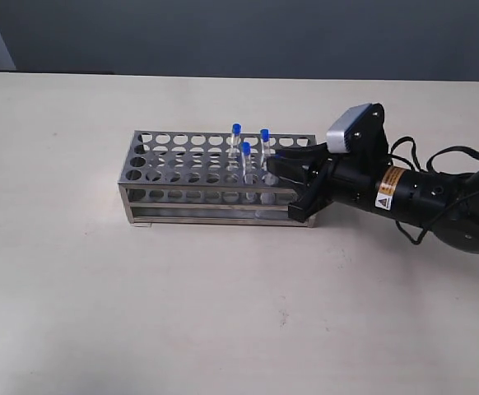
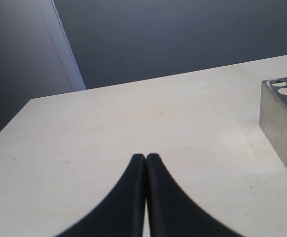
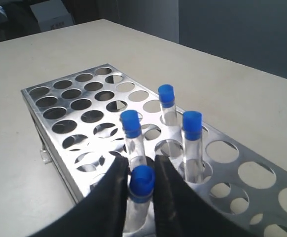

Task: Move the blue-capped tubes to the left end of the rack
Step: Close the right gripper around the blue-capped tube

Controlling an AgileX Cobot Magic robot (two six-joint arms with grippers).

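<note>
One blue-capped tube point(image 3: 142, 183) stands upright in the rack point(image 1: 207, 216), long axis vertical and cap up. It sits between the fingers of the right hand point(image 3: 141, 164), which look pinched on its cap. The other three tubes point(image 3: 166, 94) stand just past the fingertips. The step appears to be gripping the first tube. Next it needs a straight lift clear of its hole, then a carry ahead of the hand to the rack's far end. The left hand point(image 2: 145, 157), fingers pressed together, hangs over the table point(image 2: 109, 128).

- Soft, even light; pale table point(image 1: 223, 329) bright, backdrop point(image 1: 223, 33) dim.
- Faint shadow under rack point(image 1: 192, 200); mild glare on its steel.
- Close foreground in wrist views blurs.
</note>
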